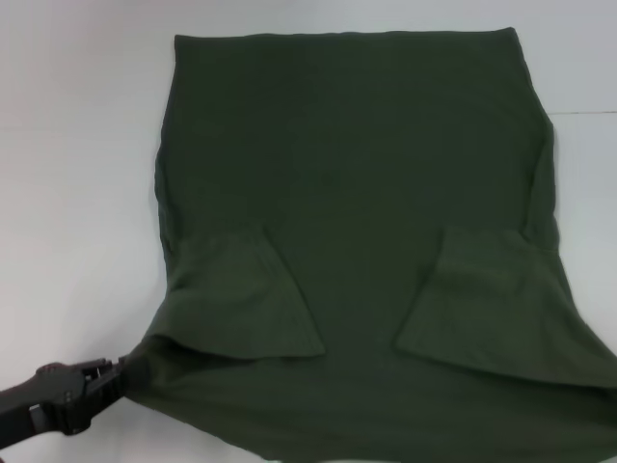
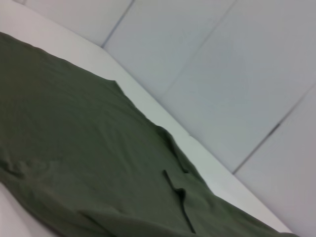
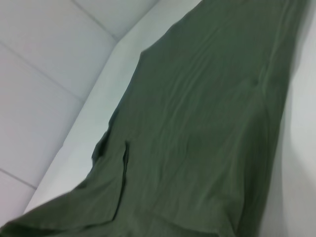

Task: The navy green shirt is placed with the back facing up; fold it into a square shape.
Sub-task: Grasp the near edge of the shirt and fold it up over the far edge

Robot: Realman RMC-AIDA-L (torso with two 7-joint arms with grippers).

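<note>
no readable text, no labels, no brands, no numbers

The shirt [image 1: 357, 193] covers most of the tabletop [image 1: 77, 193], its near end held up by the grippers, with both sleeves folded inward. Bare tabletop runs along the shirt's left side and beyond its far edge, and a narrower strip shows on the right. The left gripper [image 1: 120, 374] sits at the shirt's near left corner. Nothing else stands on the tabletop.
</note>
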